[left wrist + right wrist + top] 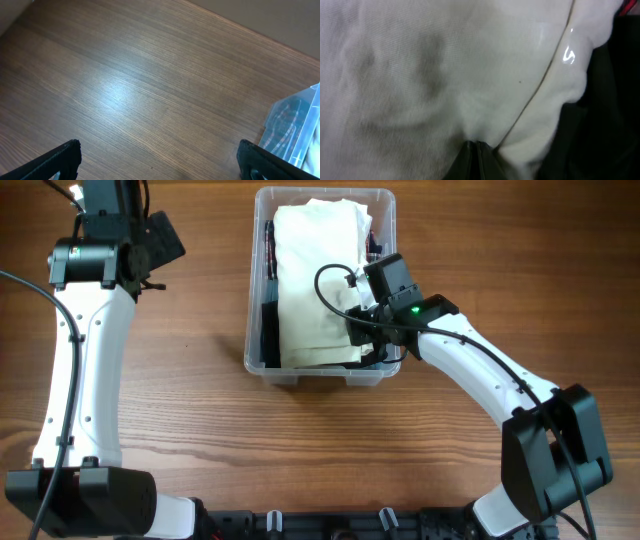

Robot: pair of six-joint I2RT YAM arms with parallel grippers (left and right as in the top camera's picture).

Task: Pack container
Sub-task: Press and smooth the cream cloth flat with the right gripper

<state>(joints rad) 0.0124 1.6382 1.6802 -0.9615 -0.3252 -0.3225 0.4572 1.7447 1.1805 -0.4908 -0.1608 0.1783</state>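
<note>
Wood-grain surface (200,380) fills the overhead view, and the container (320,378) stands on it at the upper middle of the frame. A folded cream cloth (315,280) lies in the container and covers most of it. Dark items (268,330) show along its left wall, with something red-striped (269,250) toward the upper left corner.

Your right gripper (476,155) is down inside the container at the lower right of the cloth. In the right wrist view its fingers meet at the bottom centre and the fabric puckers between them, so it looks clamped on the cloth. Your left gripper (162,161) hangs over bare surface at the upper left of the overhead view, well apart from the container. Its fingers are spread wide and hold nothing.

Expect the cloth to be light and limp. It will likely sag and drag if you only pinch an edge, so press it flat rather than pull it. The container is probably stiff but light, and its smooth clear walls would slip in a grasp. If you need to steady it, the thick rim on the left wall is your best hold. The loaded bin may slide on the wood if it is pushed sideways.
</note>
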